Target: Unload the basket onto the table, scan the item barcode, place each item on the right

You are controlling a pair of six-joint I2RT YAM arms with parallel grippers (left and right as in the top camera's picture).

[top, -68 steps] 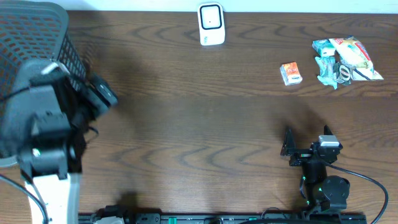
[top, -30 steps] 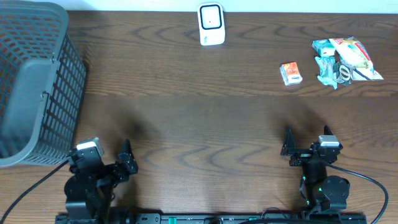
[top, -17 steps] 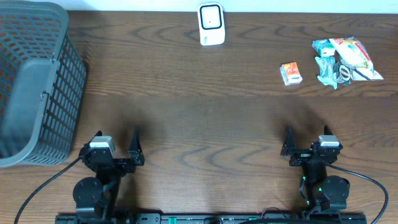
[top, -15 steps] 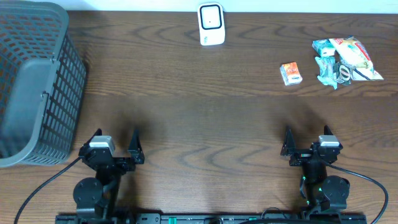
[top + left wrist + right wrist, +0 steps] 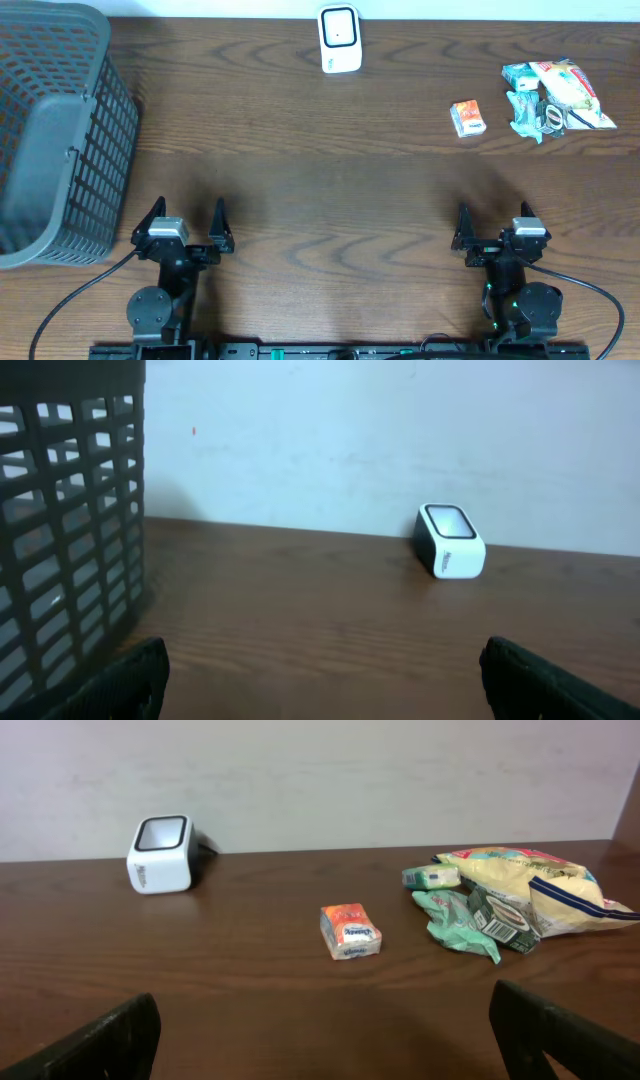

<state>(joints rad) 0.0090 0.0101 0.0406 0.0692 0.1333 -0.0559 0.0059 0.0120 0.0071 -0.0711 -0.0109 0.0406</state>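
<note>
left tool point(image 5: 188, 212) spread, empty; right tool point(image 5: 494, 218) spread, empty | box point(image 5: 467, 118) straight ahead of right tool, well apart; left tool farther

You are looking at a dark grey mesh basket point(image 5: 112, 120) sitting at the left end of the counter point(image 5: 330, 190), its body running out past the left edge of the overhead view. Its lattice wall is standing upright, and a solid grey floor is showing inside. In the left wrist view that wall is filling the left side, with light coming through its square openings. The counter is showing dark brown wood grain. Behind it a pale, plain wall point(image 5: 330, 430) is rising, and a tiny red speck point(image 5: 194, 431) is showing on it, just right of the basket's top.
</note>
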